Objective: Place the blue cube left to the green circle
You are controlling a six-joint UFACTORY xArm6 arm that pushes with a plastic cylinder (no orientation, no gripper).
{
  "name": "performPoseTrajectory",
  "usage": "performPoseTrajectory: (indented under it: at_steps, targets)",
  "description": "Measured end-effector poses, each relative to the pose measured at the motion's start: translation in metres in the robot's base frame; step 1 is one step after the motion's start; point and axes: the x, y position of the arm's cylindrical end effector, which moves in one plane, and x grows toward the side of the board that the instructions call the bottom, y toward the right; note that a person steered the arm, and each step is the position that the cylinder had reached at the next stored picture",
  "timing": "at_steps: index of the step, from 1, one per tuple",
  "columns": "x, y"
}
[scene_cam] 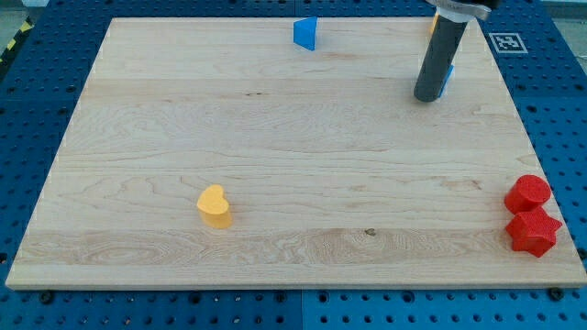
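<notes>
My tip [426, 97] rests on the wooden board [275, 137] near the view's top right. A blue block [448, 81] shows only as a thin sliver just right of the rod, touching or nearly touching it; its shape is hidden. A second blue block [305, 33], wedge-like, stands at the top edge, well left of the tip. No green circle shows in this view.
A yellow heart [214, 206] lies at the lower left. Two red blocks [527, 192] [533, 232] sit together at the right edge. An orange sliver [432, 24] peeks out beside the rod at the top. A blue pegboard table [27, 137] surrounds the board.
</notes>
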Motion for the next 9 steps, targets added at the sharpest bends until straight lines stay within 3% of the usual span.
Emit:
performPoseTrajectory:
  at_steps: [3,5,7,9]
  targets:
    - [0.025,0.046]
    - [-0.020,0.026]
    - [-0.028,0.005]
    - [-0.072,-0.014]
